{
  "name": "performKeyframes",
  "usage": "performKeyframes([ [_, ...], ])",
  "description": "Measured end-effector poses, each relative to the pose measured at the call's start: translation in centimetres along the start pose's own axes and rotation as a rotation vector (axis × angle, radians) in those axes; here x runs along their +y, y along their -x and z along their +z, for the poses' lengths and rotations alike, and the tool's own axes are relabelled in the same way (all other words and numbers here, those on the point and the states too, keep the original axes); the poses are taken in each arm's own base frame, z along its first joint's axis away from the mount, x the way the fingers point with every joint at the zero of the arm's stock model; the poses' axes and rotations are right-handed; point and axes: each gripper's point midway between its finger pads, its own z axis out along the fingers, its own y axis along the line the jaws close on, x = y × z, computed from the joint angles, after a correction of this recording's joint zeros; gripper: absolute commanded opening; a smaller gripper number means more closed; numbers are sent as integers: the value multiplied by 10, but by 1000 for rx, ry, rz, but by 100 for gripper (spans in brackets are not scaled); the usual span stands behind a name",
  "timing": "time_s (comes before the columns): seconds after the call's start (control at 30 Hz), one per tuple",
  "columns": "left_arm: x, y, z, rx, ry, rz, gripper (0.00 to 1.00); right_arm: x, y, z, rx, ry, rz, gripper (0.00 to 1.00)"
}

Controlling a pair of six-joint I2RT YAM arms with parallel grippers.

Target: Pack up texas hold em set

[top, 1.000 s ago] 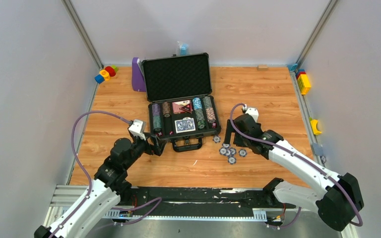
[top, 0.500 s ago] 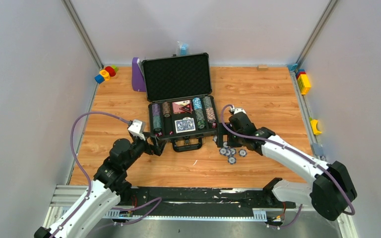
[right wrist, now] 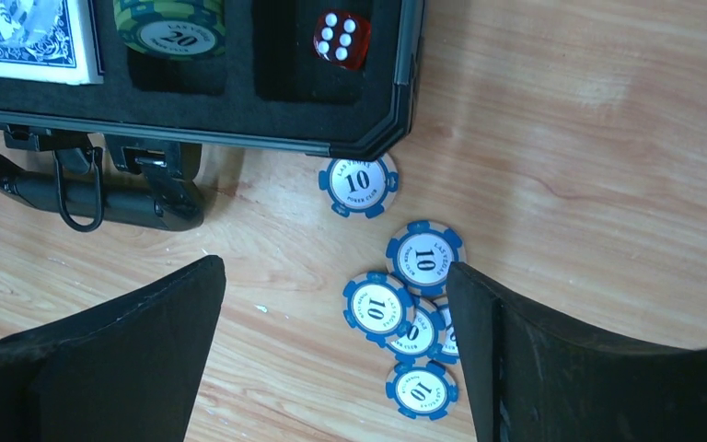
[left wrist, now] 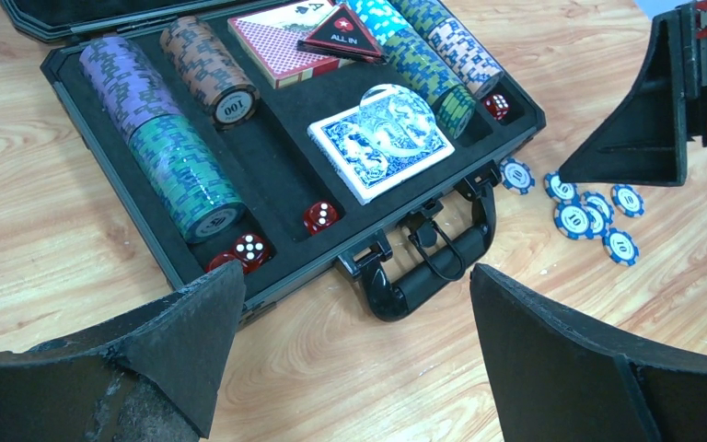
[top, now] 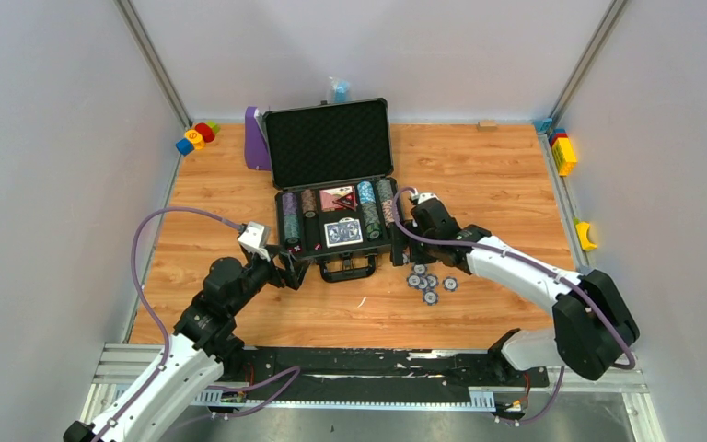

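DESK: What is the right gripper (right wrist: 333, 267) doing?

PHOTOGRAPHER: It is hovering, fingers spread wide and gripping nothing, over the loose "10" chips (right wrist: 379, 308) on the wooden table (right wrist: 562, 138). One chip is lying just past the fingertips, just beside the open briefcase (right wrist: 239, 136) corner. The rest are clustering against one finger, some overlapping. The left gripper (left wrist: 357, 272) is hanging equally wide and empty, with the case handle (left wrist: 423, 281) just ahead, between its fingertips.

DESK: So which step is this?

PHOTOGRAPHER: Gathering stray chips, I'd judge. The next move is calling for a descent onto a single chip's edges, and flat discs on wood are likely going to slip.

DESK: Counts?

PHOTOGRAPHER: Seven loose chips, four packed chip rows (left wrist: 161, 129), two card decks (left wrist: 377, 143), one "ALL IN" button (left wrist: 342, 35), and apparently four red dice (left wrist: 320, 217), one half hidden.
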Motion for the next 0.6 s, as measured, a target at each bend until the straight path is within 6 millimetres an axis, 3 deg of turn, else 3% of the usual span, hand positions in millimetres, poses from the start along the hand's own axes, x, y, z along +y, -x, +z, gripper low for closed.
performKeyframes([
  [0.6,-1,2,0,-6,-3,0,100,19,-2,29,20,13,-83,90],
])
